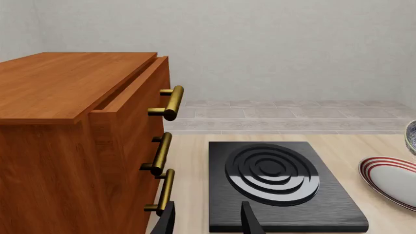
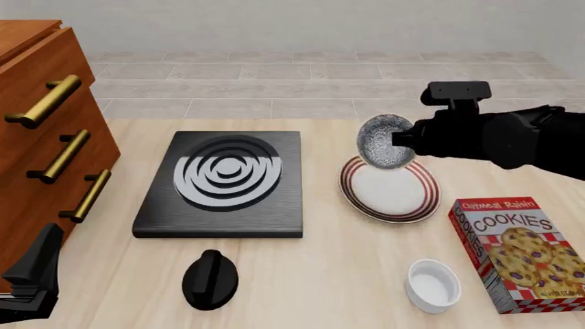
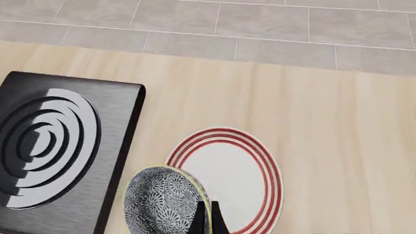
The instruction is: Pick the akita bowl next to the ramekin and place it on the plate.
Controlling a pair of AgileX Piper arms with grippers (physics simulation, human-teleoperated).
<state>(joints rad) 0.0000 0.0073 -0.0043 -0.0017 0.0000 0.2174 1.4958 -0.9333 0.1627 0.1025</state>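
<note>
The akita bowl (image 2: pixel 384 142), speckled grey inside, hangs tipped on its side above the far edge of the plate (image 2: pixel 391 190). My right gripper (image 2: pixel 404 140) is shut on its rim. In the right wrist view the fingers (image 3: pixel 209 219) pinch the akita bowl (image 3: pixel 162 202) next to the red-ringed plate (image 3: pixel 234 170). The white ramekin (image 2: pixel 433 284) sits alone near the table's front, right of centre. My left gripper (image 2: pixel 35 273) rests at the front left, open and holding nothing; its view shows the left gripper (image 1: pixel 208 209) in front of the stove, the plate (image 1: pixel 393 183) and a sliver of the akita bowl (image 1: pixel 410 136).
A black stove slab with white rings (image 2: pixel 224 181) lies left of the plate. A wooden drawer cabinet with brass handles (image 2: pixel 37 137) stands at the left edge. A cookies box (image 2: pixel 521 253) lies at the front right. A black knob-shaped object (image 2: pixel 210 277) sits before the stove.
</note>
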